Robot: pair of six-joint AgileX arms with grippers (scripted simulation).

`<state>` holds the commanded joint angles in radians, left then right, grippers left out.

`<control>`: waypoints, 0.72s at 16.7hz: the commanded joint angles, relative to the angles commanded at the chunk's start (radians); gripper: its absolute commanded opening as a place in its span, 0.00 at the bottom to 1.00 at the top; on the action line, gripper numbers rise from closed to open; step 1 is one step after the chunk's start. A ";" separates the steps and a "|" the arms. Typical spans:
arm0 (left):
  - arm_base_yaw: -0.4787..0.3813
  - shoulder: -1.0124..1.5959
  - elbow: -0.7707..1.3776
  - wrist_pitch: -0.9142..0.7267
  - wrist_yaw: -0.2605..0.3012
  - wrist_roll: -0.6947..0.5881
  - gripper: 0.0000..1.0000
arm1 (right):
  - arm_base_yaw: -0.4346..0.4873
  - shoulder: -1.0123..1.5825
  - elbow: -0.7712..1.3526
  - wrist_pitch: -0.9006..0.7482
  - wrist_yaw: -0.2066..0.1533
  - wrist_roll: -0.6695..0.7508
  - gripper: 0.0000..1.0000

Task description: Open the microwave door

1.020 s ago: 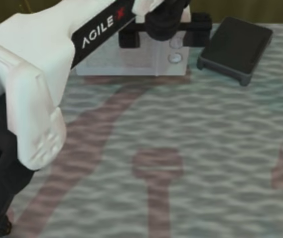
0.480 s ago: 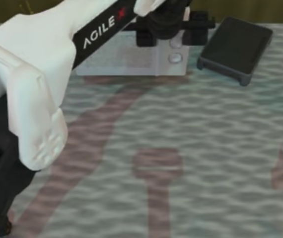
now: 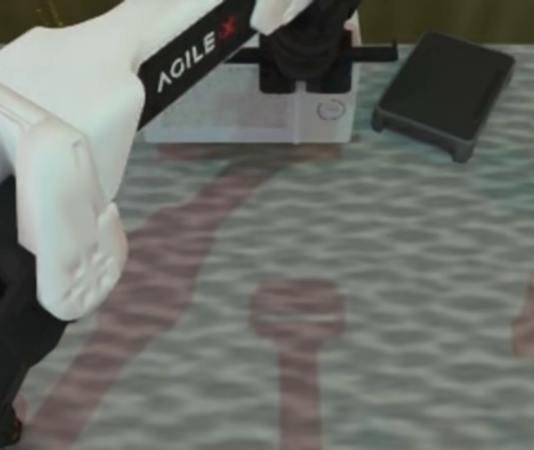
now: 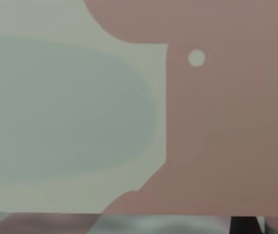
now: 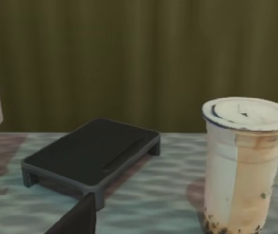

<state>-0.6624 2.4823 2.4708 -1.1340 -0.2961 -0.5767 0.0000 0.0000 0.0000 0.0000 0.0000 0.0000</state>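
Note:
The white microwave (image 3: 323, 131) stands at the table's far edge in the top view, one silver knob (image 3: 331, 110) showing on its right panel. Its door (image 3: 220, 117), with the grey mesh window, lies flat and closed against the front. My left gripper (image 3: 311, 80) hangs over the microwave's front, where the door meets the knob panel. Its black fingers (image 3: 278, 75) are a narrow gap apart, and I see no grip on anything. The left wrist view is filled by a pink and pale surface (image 4: 217, 122) very close up. My right gripper (image 5: 75, 222) is parked out of the top view.
A flat black box (image 3: 445, 80) lies just right of the microwave, also seen as the black box (image 5: 92, 156) in the right wrist view. A lidded milk-tea cup (image 5: 244, 165) stands to the right of it. My left arm's white link (image 3: 61, 150) covers the table's left side.
My left gripper's fingers have drawn steadily closer together over the microwave's front, and the gripper has shifted slightly back toward the table's near edge. The door has not moved.

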 joint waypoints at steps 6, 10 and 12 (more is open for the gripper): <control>-0.002 -0.078 -0.150 0.070 -0.015 -0.016 0.00 | 0.000 0.000 0.000 0.000 0.000 0.000 1.00; -0.007 -0.129 -0.243 0.118 -0.023 -0.029 0.00 | 0.000 0.000 0.000 0.000 0.000 0.000 1.00; -0.007 -0.129 -0.243 0.118 -0.023 -0.029 0.00 | 0.000 0.000 0.000 0.000 0.000 0.000 1.00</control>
<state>-0.6695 2.3529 2.2277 -1.0161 -0.3194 -0.6060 0.0000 0.0000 0.0000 0.0000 0.0000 0.0000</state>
